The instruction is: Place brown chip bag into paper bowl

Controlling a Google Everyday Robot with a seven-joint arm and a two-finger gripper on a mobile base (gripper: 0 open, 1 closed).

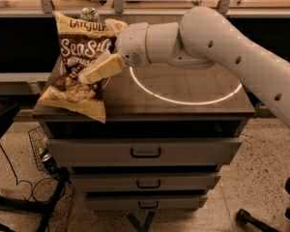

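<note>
The hand (98, 51) had released the chip bag (77, 64) at the table's (193, 88) nine o'clock, apparently over the bowl (108, 81).

I see brown chip bag (77, 88) dark brown and tan, white lettering | gripper (97, 52) cream, open at its right side | worktop (208, 111) dark grey, white ring (186, 102)

Crinkly, glossy brown chip bag (75, 92) (foil-like) released by the smooth plastic gripper (95, 50)
</note>
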